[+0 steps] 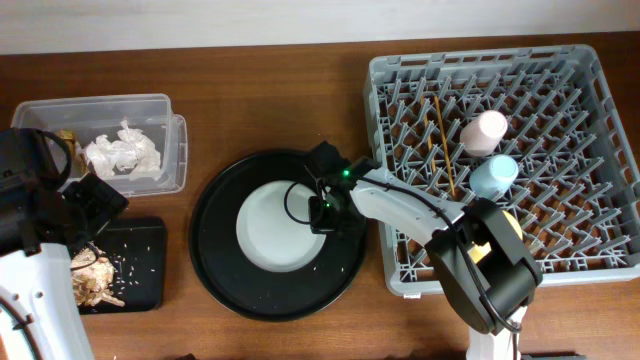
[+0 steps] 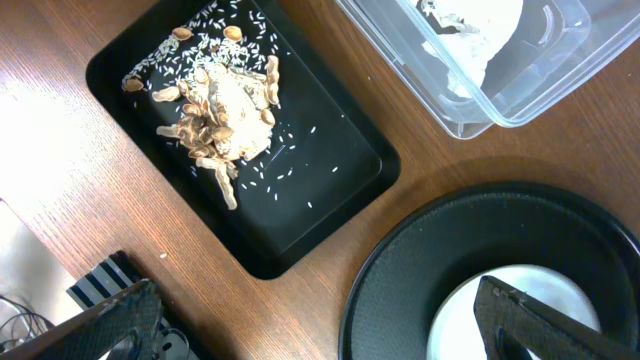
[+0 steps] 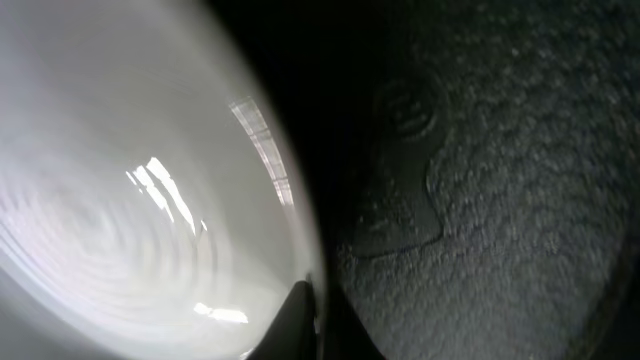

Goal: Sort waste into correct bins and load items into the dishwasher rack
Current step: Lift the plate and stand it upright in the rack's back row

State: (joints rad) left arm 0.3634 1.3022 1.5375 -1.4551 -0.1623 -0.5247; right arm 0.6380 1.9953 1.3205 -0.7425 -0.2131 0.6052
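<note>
The round grey plate (image 1: 275, 225) lies in the large round black tray (image 1: 215, 250). My right gripper (image 1: 322, 212) is at the plate's right rim; in the right wrist view its fingers (image 3: 310, 320) straddle the rim of the plate (image 3: 130, 200), shut on it. My left gripper (image 2: 320, 335) is open and empty above the table beside the flat black tray (image 2: 330, 190), which holds peanut shells and crumbs (image 2: 220, 110). The clear box (image 1: 170, 140) holds the white napkin (image 1: 122, 152). The rack (image 1: 590, 130) holds the pink cup (image 1: 485, 130), blue cup (image 1: 495, 177), chopsticks (image 1: 443, 140) and the yellow bowl (image 1: 500, 235), partly hidden by my right arm.
The round black tray sits between the flat black tray (image 1: 140, 265) and the rack. My left arm covers the table's left edge. A small brown scrap (image 1: 66, 135) shows at the clear box's left end. Bare wood lies between the trays.
</note>
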